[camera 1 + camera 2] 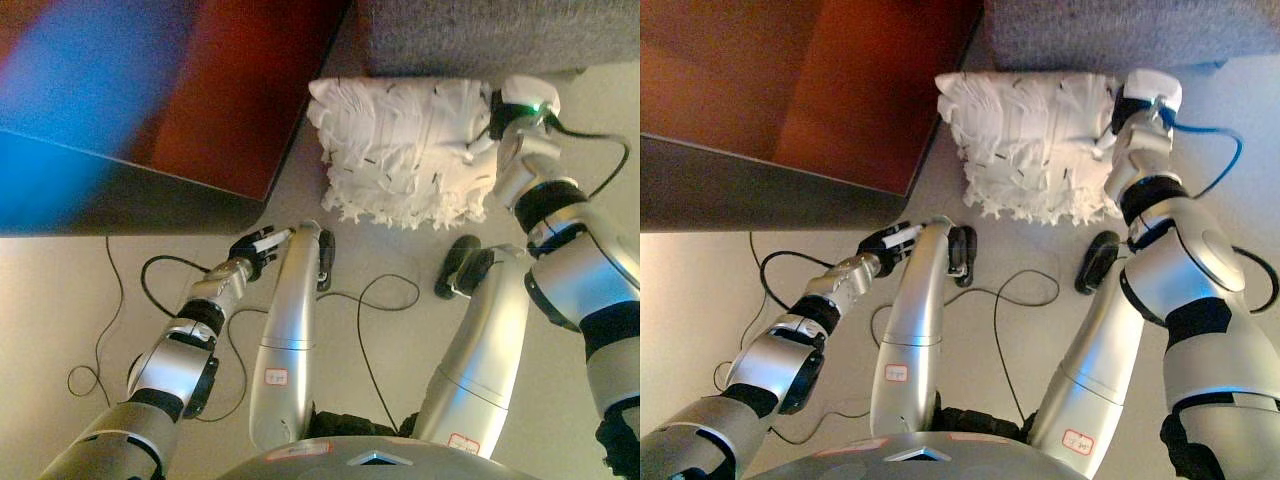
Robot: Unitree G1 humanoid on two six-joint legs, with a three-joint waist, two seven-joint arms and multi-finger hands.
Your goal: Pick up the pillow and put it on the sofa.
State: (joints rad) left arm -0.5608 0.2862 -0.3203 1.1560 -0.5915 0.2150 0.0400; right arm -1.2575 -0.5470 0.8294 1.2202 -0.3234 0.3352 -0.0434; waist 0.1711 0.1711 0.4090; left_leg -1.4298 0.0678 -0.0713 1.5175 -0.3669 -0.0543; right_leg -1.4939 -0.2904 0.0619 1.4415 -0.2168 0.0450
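A white fringed pillow [400,150] lies on the floor right in front of the grey sofa [470,35], whose base runs along the top of the view. My right hand [497,115] is at the pillow's right edge and touches it; its fingers are hidden in the fringe. My left hand [258,248] hangs next to my leg, just below and left of the pillow, with relaxed fingers and nothing in it. The pillow [1025,140] and the right hand [1122,108] also show in the right eye view.
A reddish-brown piece of furniture [230,100] with a dark edge fills the upper left, its corner close to the pillow's left side. Pale floor [400,250] lies in front of the pillow.
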